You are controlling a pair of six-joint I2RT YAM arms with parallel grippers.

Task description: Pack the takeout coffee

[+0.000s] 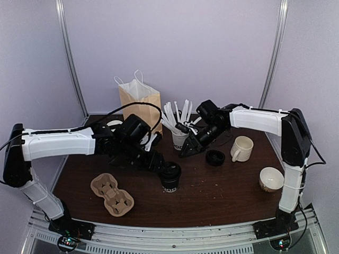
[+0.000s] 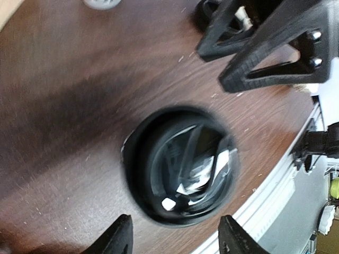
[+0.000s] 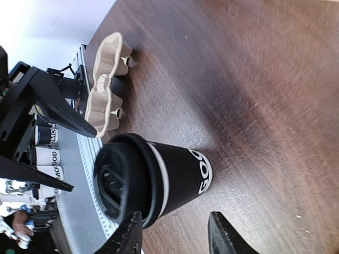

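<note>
**Takeout coffee** [image 1: 170, 179]: a small tapered paper cup, matte black with white lettering, capped by a round, glossy black plastic lid [image 2: 180, 164]. It stands upright near the middle of the dark, wood-grained table [image 1: 228, 196]. My left gripper [image 2: 177, 239] hovers just to the left of the lid, jaws parted and gripping nothing. My right gripper [image 3: 175, 235], near the cup on its far right side, is likewise parted and empty. To the cup's left lies a moulded, fibrous pulp carrier [image 1: 111, 193] with rounded wells.
</note>
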